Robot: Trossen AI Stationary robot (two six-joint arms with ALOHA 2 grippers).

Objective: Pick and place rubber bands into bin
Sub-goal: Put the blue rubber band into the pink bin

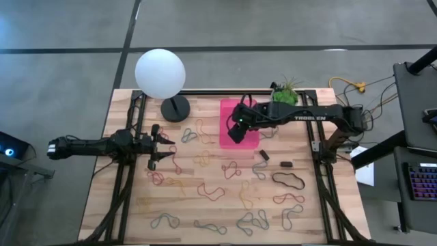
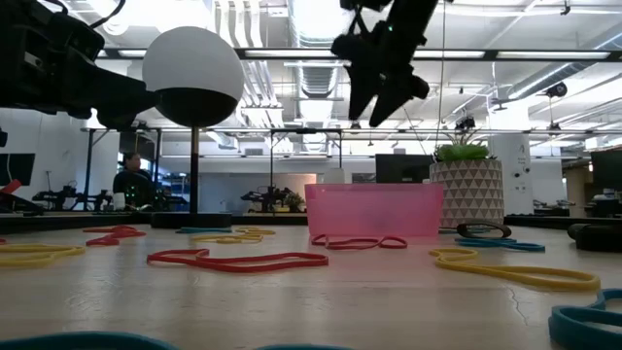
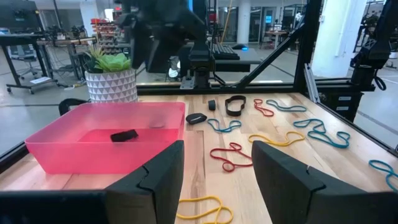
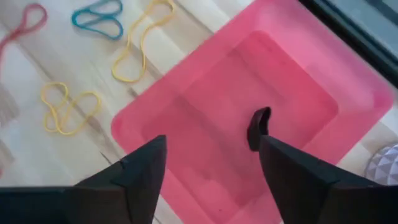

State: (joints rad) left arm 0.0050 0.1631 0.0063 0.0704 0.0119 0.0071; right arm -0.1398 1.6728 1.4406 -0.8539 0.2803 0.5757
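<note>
The translucent pink bin (image 1: 226, 113) (image 2: 374, 209) stands on the far middle of the table. One black band (image 4: 258, 127) (image 3: 124, 135) lies on its floor. My right gripper (image 1: 234, 133) (image 2: 374, 102) (image 4: 211, 146) hangs open well above the bin, pointing down, and holds nothing. Several rubber bands lie flat on the wood: red (image 2: 238, 261) (image 3: 231, 155), yellow (image 4: 65, 107) (image 3: 202, 208) and teal (image 3: 320, 132). My left gripper (image 1: 167, 150) (image 3: 217, 155) waits open at the table's left, level, facing the bin.
A lamp with a white globe (image 1: 160, 73) and a black base (image 1: 176, 108) stands at the far left. A white pot with a green plant (image 1: 285, 92) (image 3: 111, 84) sits just right of the bin. Two small black pieces (image 1: 263, 156) (image 1: 285, 164) and a black loop (image 1: 290, 180) lie nearer.
</note>
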